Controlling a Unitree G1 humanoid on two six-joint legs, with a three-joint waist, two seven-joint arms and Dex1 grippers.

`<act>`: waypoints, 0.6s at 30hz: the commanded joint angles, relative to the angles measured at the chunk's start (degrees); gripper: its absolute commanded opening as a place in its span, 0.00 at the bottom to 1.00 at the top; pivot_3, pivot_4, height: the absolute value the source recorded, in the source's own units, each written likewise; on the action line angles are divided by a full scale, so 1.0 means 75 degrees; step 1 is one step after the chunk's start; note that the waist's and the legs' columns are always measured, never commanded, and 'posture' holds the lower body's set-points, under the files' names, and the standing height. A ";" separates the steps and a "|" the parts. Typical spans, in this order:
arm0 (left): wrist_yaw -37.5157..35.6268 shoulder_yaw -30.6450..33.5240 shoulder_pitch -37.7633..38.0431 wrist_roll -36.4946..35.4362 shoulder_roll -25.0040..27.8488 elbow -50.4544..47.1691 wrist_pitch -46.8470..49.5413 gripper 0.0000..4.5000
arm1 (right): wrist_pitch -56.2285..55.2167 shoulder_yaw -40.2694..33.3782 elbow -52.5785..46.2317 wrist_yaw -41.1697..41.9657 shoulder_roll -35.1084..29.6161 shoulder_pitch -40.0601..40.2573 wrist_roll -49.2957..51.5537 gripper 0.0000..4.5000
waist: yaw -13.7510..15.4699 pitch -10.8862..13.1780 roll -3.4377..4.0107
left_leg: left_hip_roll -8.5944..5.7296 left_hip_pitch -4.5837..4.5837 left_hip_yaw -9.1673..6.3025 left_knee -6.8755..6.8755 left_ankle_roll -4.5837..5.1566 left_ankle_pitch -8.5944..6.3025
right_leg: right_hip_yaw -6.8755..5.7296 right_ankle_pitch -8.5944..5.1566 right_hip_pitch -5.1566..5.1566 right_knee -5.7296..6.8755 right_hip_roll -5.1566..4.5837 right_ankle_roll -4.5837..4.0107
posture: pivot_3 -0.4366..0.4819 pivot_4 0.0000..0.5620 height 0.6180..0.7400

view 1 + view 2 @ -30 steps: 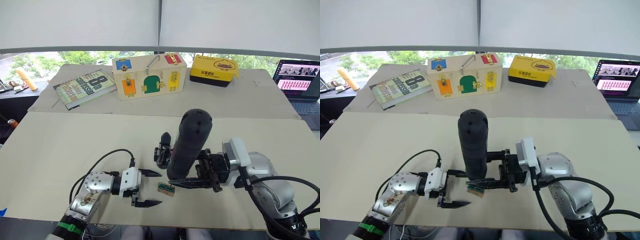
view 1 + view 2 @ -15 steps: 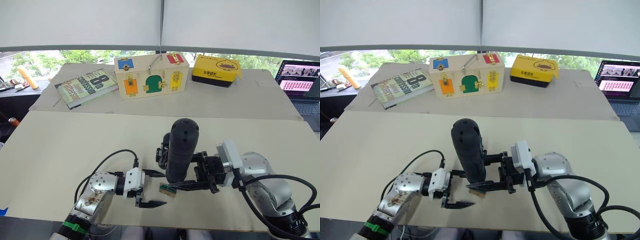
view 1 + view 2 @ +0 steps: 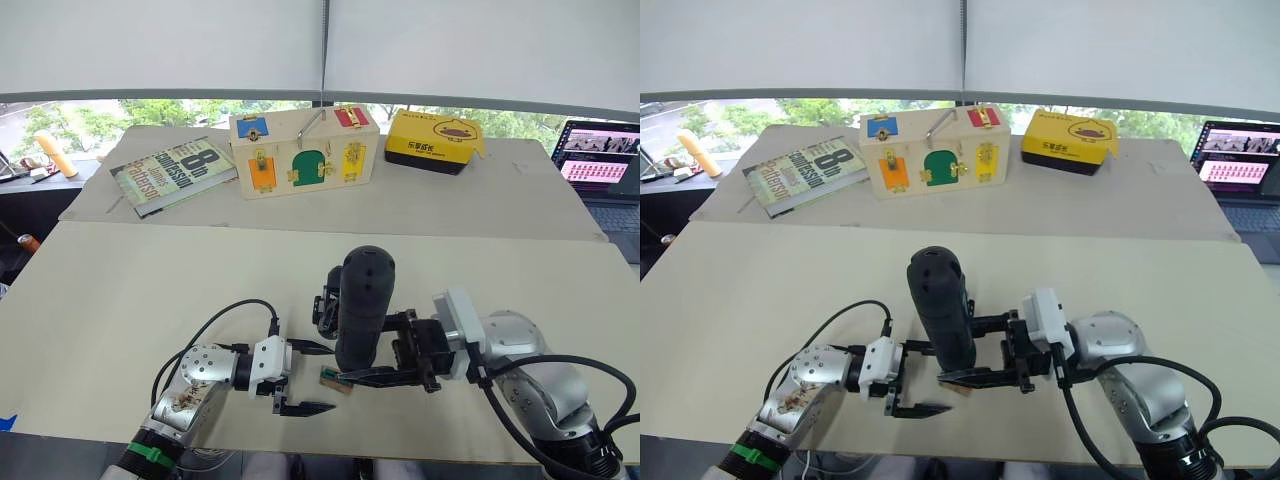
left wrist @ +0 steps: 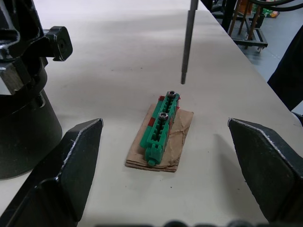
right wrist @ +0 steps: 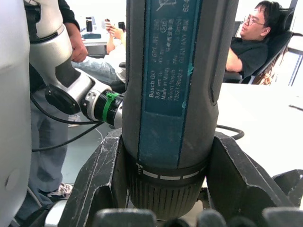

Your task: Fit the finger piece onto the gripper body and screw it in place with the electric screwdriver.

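Note:
My right gripper point(image 3: 362, 352) is shut on the electric screwdriver point(image 3: 362, 300), a thick dark handle held nearly upright near the table's front edge. Its fingers point(image 5: 97, 177) clamp the handle point(image 5: 173, 94). The thin bit point(image 4: 188, 42) hangs tip-down just above the table, close to a small green-and-tan rectangle point(image 4: 161, 132). The gripper body point(image 3: 325, 298), a black blocky assembly, stands right behind the screwdriver, partly covered by it. My left gripper point(image 3: 318, 378) is open to the left of the screwdriver, its fingers point(image 4: 71, 161) either side of the green rectangle. The finger piece is in view.
On the far table lie a book point(image 3: 170, 173), a wooden lock box point(image 3: 303, 150) and a yellow box point(image 3: 432, 140). A laptop point(image 3: 600, 165) is at the far right. A seated person point(image 5: 246, 49) shows beyond the table in the right wrist view.
My right gripper has carried the screwdriver a little to the left and lower, and stood it more upright. The left gripper stays open in nearly the same spot.

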 commanded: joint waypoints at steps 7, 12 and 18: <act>0.0022 -0.0292 0.0089 0.0162 -0.0024 0.0101 0.0086 1.00 | -0.0355 -0.0086 -0.0348 -0.0119 0.0039 -0.0022 0.0129 0.43 | 0.0001 -0.0001 0.0001 | 0.0000 0.0000 -0.0001 0.0000 0.0001 0.0000 | 0.0000 0.0000 0.0000 -0.0001 -0.0001 0.0001 | 0.48 0.27 1.00; 0.0038 -0.0300 0.0077 0.0161 -0.0026 0.0084 0.0126 1.00 | -0.0356 -0.0046 -0.0327 -0.0173 0.0029 -0.0030 0.0104 0.43 | 0.0002 -0.0001 0.0001 | 0.0000 0.0000 -0.0001 0.0000 0.0001 -0.0001 | 0.0000 0.0000 0.0000 -0.0001 -0.0002 0.0000 | 0.48 0.27 1.00; 0.0060 -0.0316 0.0089 0.0164 -0.0028 0.0043 0.0174 1.00 | -0.0342 -0.0043 -0.0317 -0.0190 0.0000 -0.0035 0.0093 0.43 | 0.0006 -0.0001 0.0001 | 0.0000 0.0000 -0.0002 0.0000 0.0002 -0.0001 | 0.0000 0.0000 0.0000 -0.0001 -0.0002 0.0000 | 0.48 0.27 1.00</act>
